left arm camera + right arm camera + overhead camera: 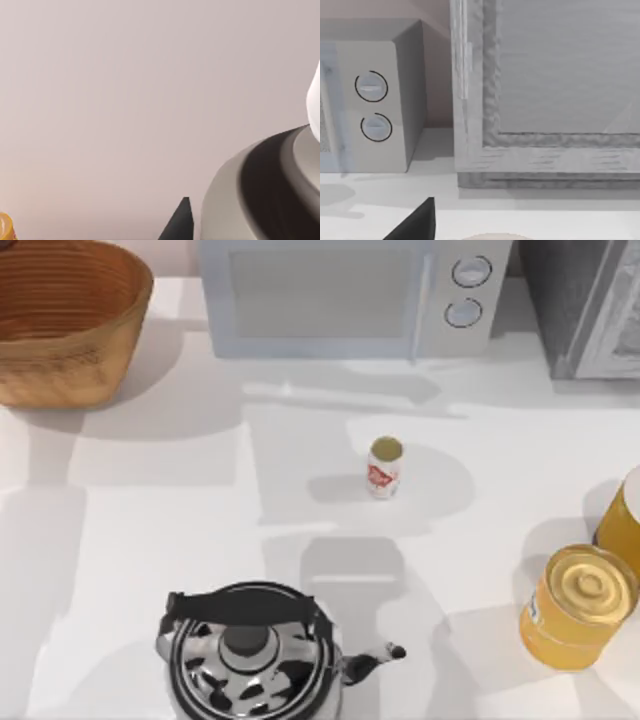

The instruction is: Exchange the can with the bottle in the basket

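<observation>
The can (384, 468), tiny and white with red markings and a pale gold top, stands upright near the middle of the table in the top view. The wicker basket (60, 360) sits at the far left corner, and the part of its inside that shows is bare. The bottle is out of view. A dark tip of my left gripper (179, 225) shows against a pale wall in the left wrist view. A dark tip of my right gripper (417, 224) shows in the right wrist view, facing the microwave (370, 100) and a grey appliance (545, 150).
A microwave (350, 295) stands at the back centre and a grey appliance (590, 305) at the back right. A chrome kettle (250, 660) sits at the front. A yellow-orange jar (578, 608) stands at the right, with another (626, 520) at the right edge.
</observation>
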### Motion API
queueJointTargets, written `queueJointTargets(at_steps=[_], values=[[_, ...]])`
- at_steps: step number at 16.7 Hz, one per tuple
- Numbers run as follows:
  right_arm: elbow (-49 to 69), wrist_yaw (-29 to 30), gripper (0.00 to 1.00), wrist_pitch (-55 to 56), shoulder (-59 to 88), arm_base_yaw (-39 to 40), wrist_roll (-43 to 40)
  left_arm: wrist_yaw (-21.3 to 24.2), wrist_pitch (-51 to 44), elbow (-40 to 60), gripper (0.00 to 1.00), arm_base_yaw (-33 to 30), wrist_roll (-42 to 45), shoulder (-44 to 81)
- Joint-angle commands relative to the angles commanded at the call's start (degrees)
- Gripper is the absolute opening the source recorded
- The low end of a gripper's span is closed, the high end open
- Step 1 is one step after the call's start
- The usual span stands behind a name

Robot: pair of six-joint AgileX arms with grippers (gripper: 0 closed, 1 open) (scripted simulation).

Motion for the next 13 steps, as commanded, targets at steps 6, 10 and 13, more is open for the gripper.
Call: queueJointTargets(at_steps=[6,10,13], values=[[0.0,0.0,1.0,0.0,0.0,0.0,0.0,0.0,0.0,0.0,0.23,0.0,0.0,0.0],[0.0,0.0,1.0,0.0,0.0,0.0,0.0,0.0,0.0,0.0,0.53,0.0,0.0,0.0],[0.0,0.0,1.0,0.0,0.0,0.0,0.0,0.0,0.0,0.0,0.75,0.0,0.0,0.0]])
